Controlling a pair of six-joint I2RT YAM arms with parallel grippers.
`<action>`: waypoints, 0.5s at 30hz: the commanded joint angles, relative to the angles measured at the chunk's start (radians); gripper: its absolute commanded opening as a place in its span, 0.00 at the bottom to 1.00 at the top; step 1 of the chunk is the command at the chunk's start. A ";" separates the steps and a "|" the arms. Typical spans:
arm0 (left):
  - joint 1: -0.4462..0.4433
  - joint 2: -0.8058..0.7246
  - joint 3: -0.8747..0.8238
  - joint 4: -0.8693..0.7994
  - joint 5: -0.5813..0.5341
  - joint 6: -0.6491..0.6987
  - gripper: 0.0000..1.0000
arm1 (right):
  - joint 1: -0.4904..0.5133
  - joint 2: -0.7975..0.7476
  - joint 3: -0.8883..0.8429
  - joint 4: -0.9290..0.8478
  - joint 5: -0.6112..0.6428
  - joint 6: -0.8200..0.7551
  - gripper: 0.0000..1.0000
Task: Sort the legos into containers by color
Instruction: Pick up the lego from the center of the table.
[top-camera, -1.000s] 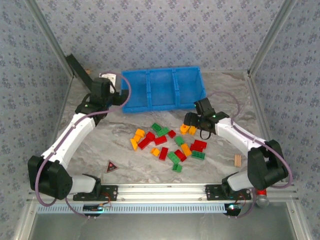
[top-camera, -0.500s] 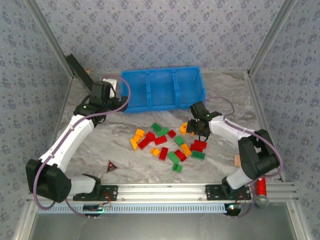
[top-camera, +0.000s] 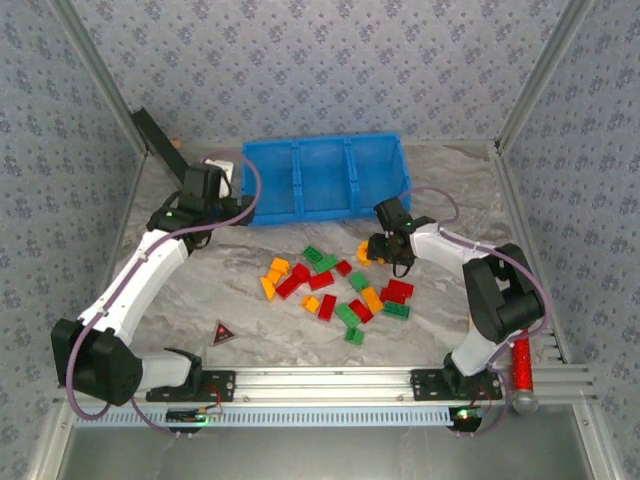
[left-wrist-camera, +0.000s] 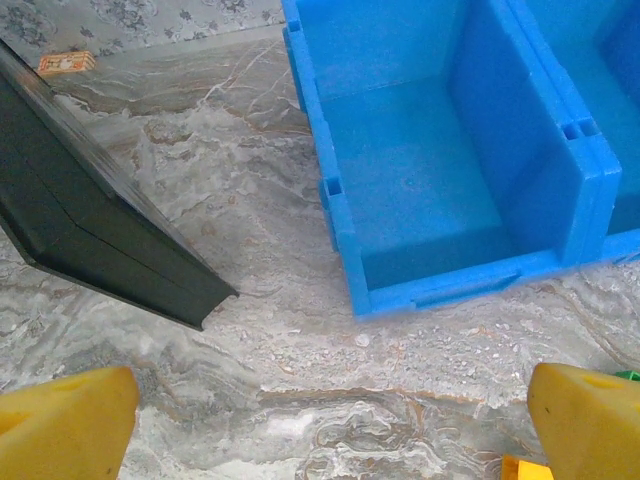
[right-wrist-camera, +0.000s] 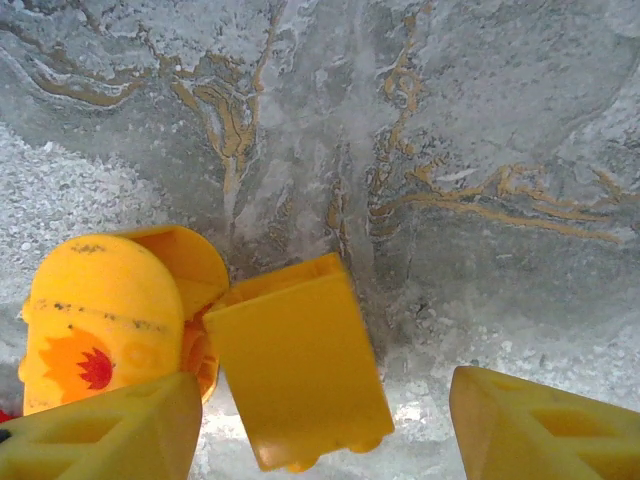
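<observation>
Legos (top-camera: 320, 281) lie loose in a red/green/orange-yellow scatter mid-worktop (top-camera: 200, 290), between the bin and the near edge; the containers (top-camera: 330, 213) are three side-by-side compartments of one blue bin against the far edge, roughly centred. The right gripper (top-camera: 388, 252) is down at the right end of the scatter, near the bin's near right corner. In the wrist view its fingers (right-wrist-camera: 110, 430) stand apart, straddling a yellow brick (right-wrist-camera: 295, 360) that lies tilted on the marble: one finger close by it, the other clearly off it with bare marble between, so released, not clamping. A rounded yellow piece (right-wrist-camera: 100, 310) with a red-orange mark touches that brick's left side. The left gripper (left-wrist-camera: 325, 430) hovers over the far left of the worktop, just off the bin's left end, fingers spread wide over bare marble, with the leftmost compartment right ahead of it. A black panel (left-wrist-camera: 90, 240) leans in the far left corner. A dark triangle (top-camera: 222, 333) sits toward the near edge, left of the scatter and well apart from it. A red cylinder (top-camera: 520, 365) lies by the near right corner, beside the right arm
</observation>
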 joint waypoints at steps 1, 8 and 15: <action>-0.002 -0.019 0.028 -0.027 -0.022 0.017 1.00 | -0.009 0.055 -0.002 -0.049 0.018 -0.028 0.69; -0.002 -0.010 0.036 -0.035 -0.025 0.022 1.00 | -0.036 0.094 0.013 -0.032 0.005 -0.061 0.59; -0.002 -0.019 0.057 -0.050 -0.022 0.024 1.00 | -0.053 0.124 0.041 -0.059 -0.007 -0.105 0.49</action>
